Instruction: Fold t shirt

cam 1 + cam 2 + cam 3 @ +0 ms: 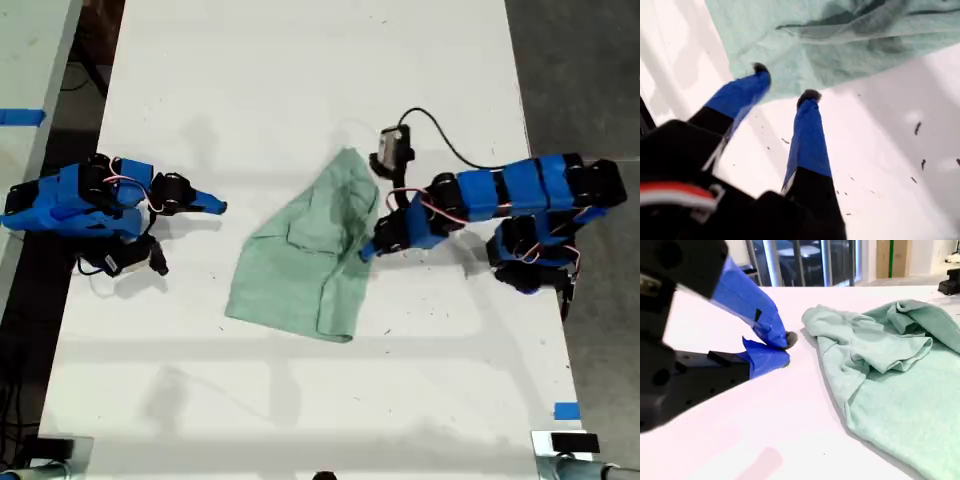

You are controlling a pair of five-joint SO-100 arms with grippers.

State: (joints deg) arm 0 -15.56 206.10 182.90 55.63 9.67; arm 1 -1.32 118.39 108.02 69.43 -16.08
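Note:
The pale mint-green t shirt lies crumpled and partly folded on the white table, near the middle. My first gripper reaches in from the exterior view's right and stands open at the shirt's edge. In the first wrist view its two blue fingers straddle the hem of the t shirt, and my first gripper holds nothing. My second gripper, at the exterior view's left, is shut and empty, a short way from the cloth. The second wrist view shows my second gripper low over the table, with the t shirt beyond it.
A small grey device with a black cable is the wrist camera mounted by my first gripper. Blue tape marks the table near the exterior view's lower right corner. Dark floor borders the table on both sides.

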